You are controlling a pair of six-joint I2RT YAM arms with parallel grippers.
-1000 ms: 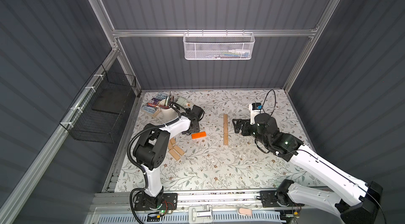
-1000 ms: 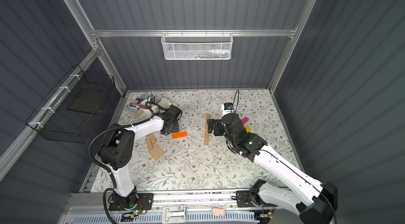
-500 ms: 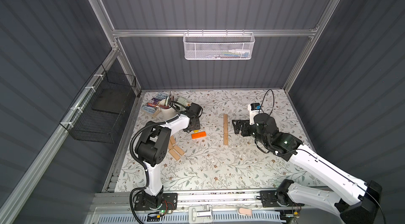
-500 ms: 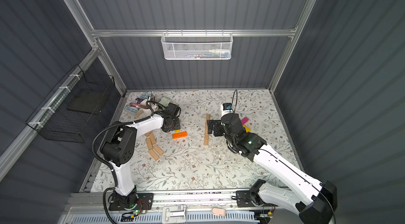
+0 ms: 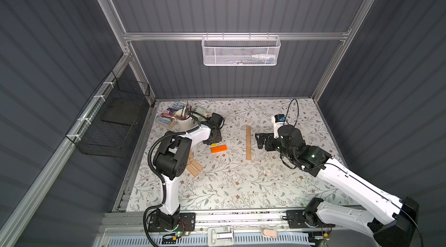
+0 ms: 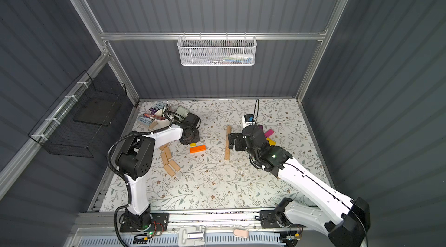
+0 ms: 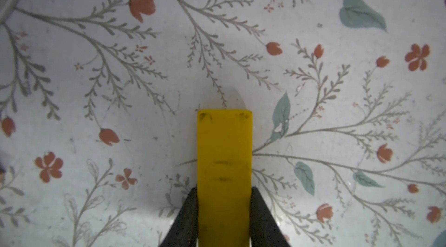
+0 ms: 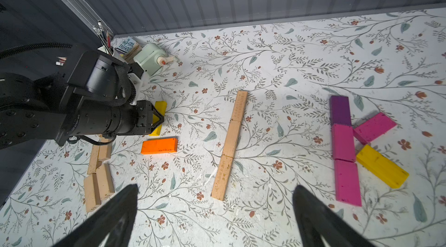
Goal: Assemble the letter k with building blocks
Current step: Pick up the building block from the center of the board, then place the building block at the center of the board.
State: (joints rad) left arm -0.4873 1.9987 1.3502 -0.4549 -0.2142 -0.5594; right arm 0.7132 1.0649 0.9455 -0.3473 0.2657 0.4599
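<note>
Left hand clamped yellow block across its width, by the orange block, likely bound for a K arm. Right hand gaped empty beside tan stem.

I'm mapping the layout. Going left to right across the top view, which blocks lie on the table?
In a top view: loose tan blocks → orange block → line of tan blocks → pink block.
</note>
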